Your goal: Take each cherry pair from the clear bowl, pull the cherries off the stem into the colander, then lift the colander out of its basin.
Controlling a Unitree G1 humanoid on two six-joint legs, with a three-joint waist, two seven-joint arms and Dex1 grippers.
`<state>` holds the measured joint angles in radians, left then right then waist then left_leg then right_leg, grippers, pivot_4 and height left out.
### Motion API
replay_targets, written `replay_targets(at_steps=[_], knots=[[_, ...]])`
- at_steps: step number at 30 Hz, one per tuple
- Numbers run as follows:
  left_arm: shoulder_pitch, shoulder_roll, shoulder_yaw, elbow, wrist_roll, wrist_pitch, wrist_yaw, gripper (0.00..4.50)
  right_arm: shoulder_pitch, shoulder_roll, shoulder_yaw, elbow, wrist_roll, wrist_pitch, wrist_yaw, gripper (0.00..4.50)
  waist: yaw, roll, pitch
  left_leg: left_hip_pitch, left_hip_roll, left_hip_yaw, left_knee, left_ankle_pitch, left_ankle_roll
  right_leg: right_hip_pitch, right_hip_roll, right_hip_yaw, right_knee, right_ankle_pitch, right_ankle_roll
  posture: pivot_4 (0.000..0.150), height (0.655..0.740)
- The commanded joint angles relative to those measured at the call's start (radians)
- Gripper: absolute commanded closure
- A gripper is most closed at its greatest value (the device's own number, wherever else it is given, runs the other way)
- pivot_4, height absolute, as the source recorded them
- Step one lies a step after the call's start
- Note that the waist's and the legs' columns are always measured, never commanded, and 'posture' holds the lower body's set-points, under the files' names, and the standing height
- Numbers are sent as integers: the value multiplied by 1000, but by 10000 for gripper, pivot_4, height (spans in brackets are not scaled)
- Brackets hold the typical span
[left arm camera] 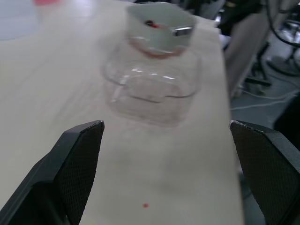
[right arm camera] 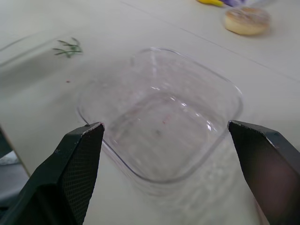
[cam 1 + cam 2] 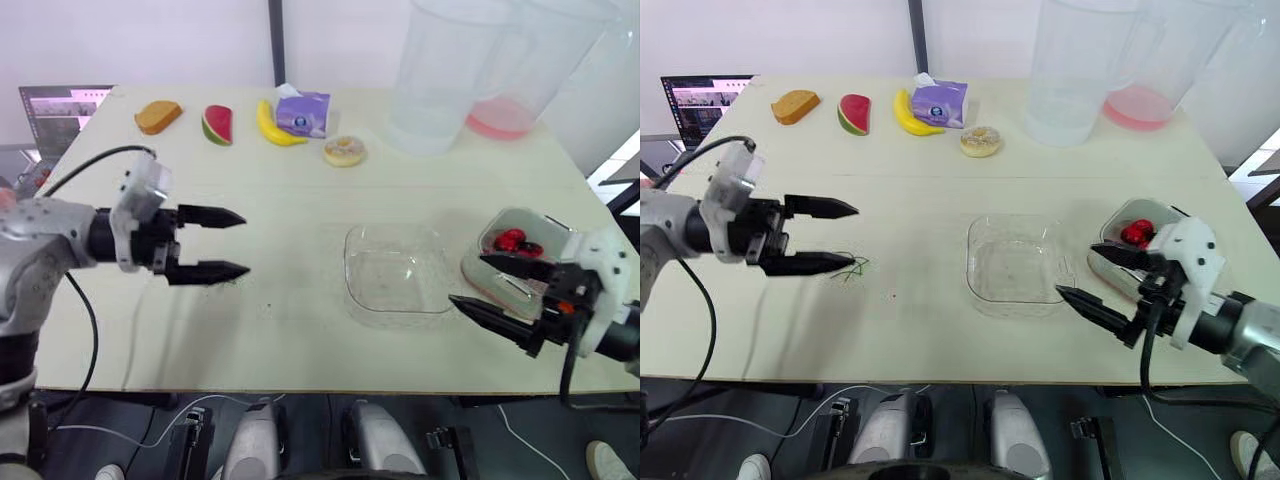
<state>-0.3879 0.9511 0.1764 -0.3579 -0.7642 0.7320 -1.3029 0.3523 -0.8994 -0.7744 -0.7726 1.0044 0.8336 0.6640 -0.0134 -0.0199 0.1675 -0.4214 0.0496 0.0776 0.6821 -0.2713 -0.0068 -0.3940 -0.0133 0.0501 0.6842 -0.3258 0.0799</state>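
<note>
The clear bowl [image 3: 395,272] sits empty at the middle right of the table. Just right of it stands the white colander [image 3: 553,228] with red cherries [image 3: 515,243] inside, resting in a pinkish basin [image 1: 149,49]. My right gripper [image 3: 467,280] hovers open between the bowl's right edge and the colander, holding nothing. My left gripper [image 3: 245,243] hangs open over the table's left half, well apart from the bowl, also holding nothing. A few green stems [image 3: 848,270] lie on the table under its fingertips. The right wrist view looks down into the bowl [image 2: 159,117].
Along the far edge lie a bread slice [image 3: 158,116], a watermelon wedge [image 3: 217,125], a banana [image 3: 272,127], a purple carton [image 3: 303,113] and a donut [image 3: 344,151]. Two tall clear pitchers [image 3: 440,75] stand at the back right. A screen [image 3: 60,110] stands beyond the left edge.
</note>
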Motion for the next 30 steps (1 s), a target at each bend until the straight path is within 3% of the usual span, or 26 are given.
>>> replay_targets(at_steps=[1,7,15,18,23,27,30], knots=[[40,-5,36,-94,-19,-44,21,209,95,63,-125,-20,-36,-24,0,0,4,0,0,1,0,0,0,0,0,2,0,0,0,0,0,1500,7400],[89,-48,20,-155,-45,-69,63,209,205,176,-162,-78,-35,-68,-33,0,-2,0,0,4,0,0,-1,0,0,4,0,0,-1,0,0,1500,7400],[75,-63,-16,-130,-34,-99,64,209,213,161,-179,-71,-20,-77,-61,0,0,0,0,6,0,1,-2,0,0,5,1,2,-1,0,0,1500,7400],[74,-67,-26,-132,-35,-107,67,209,198,95,-173,-38,-33,-38,-66,0,0,0,0,6,0,1,-1,0,0,5,1,2,-1,0,0,1500,7400],[76,-82,-61,-139,-16,-128,80,209,102,-147,-96,103,-89,103,-60,0,-4,0,0,7,0,3,-2,0,0,5,1,3,-1,0,0,1500,7400],[98,-104,-94,-137,20,-166,87,209,5,-325,59,207,-145,184,-25,0,-3,0,0,8,0,3,-3,0,1,5,2,4,-1,0,-1,1500,7400],[93,-104,-98,-131,15,-151,97,209,-77,-376,148,264,-163,207,-7,0,2,0,0,7,0,3,-4,0,1,4,2,4,-1,0,-1,1500,7400]])
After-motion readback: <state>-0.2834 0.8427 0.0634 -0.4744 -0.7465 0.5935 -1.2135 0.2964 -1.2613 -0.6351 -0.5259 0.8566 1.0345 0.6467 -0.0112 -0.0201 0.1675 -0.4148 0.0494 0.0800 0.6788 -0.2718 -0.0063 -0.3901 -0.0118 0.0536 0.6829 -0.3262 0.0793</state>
